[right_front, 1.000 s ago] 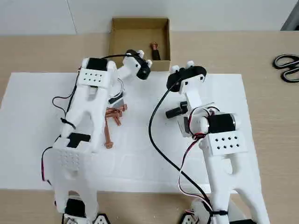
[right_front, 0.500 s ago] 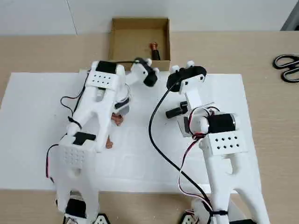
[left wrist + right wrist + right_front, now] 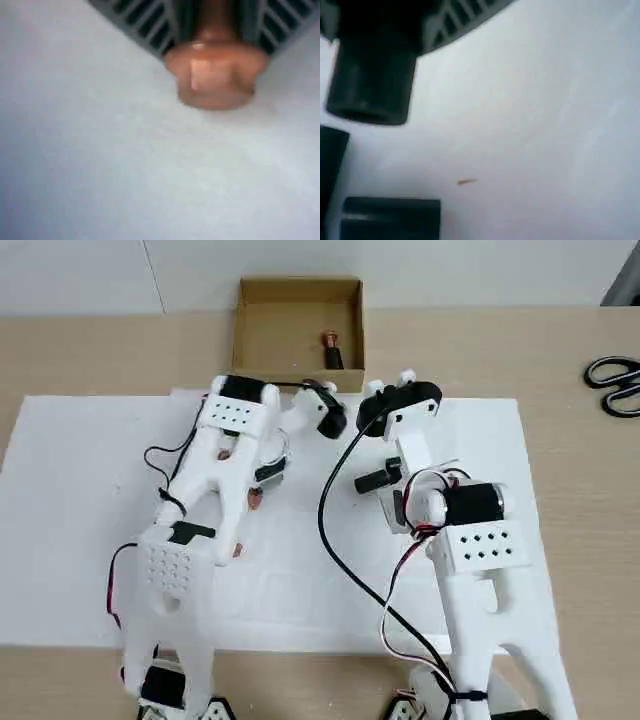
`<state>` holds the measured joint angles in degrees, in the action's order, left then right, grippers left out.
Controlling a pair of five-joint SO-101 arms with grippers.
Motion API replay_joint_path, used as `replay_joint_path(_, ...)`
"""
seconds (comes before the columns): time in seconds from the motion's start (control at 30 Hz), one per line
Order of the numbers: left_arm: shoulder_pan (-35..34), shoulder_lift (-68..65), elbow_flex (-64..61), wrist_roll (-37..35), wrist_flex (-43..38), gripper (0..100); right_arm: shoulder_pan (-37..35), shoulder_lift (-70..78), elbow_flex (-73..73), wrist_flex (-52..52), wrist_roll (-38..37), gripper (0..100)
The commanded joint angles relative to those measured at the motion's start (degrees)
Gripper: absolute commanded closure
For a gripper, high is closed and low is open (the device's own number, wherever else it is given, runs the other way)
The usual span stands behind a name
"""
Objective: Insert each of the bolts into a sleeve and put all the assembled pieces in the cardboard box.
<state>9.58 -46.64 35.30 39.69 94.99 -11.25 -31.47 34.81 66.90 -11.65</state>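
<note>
White left arm [image 3: 215, 475] and right arm [image 3: 480, 570] carry black motors [image 3: 470, 502], looping black cables [image 3: 335, 540], perforated plates [image 3: 480, 545].

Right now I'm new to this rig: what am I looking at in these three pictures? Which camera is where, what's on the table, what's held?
These are two small white robot arms side by side at a table. One picture comes from a fixed camera looking down on everything. The other two come from a camera on each arm's wrist, looking closely past its tool.

On the wooden table lies a white sheet. At the far edge sits a cardboard box with one bolt-in-sleeve piece inside. A loose black sleeve lies on the sheet, copper bolts peek out from under the left arm, and scissors lie off to the side.

The left tool grips a copper bolt. The right tool seems to hold a black held sleeve, with more sleeves lying near it.
</note>
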Motion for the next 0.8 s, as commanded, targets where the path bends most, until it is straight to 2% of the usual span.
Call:
replay_joint_path(0.0, 0.9, 0.1, 4.4, -0.3, 2.0, 100, 0.4, -2.5, -3.0, 0.4, -0.3, 99.5)
replay_joint_path(0.1, 1.3, 0.1, 10.6, -1.1, 5.4, 100, 0.5, -2.6, -3.0, 0.3, -0.3, 99.5)
replay_joint_path(0.37, 1.6, 1.0, 21.4, -8.0, 5.5, 100, 0.6, -2.7, -3.3, 0.0, -0.4, 99.5)
replay_joint_path(0.53, 1.7, 10.1, 19.5, -10.5, 5.5, 100, 0.6, -2.8, -4.1, 0.3, -0.5, 99.5)
replay_joint_path(0.77, 1.7, 28.7, 7.1, -13.0, 5.5, 100, 3.1, -2.8, -7.2, 0.4, -0.4, 99.5)
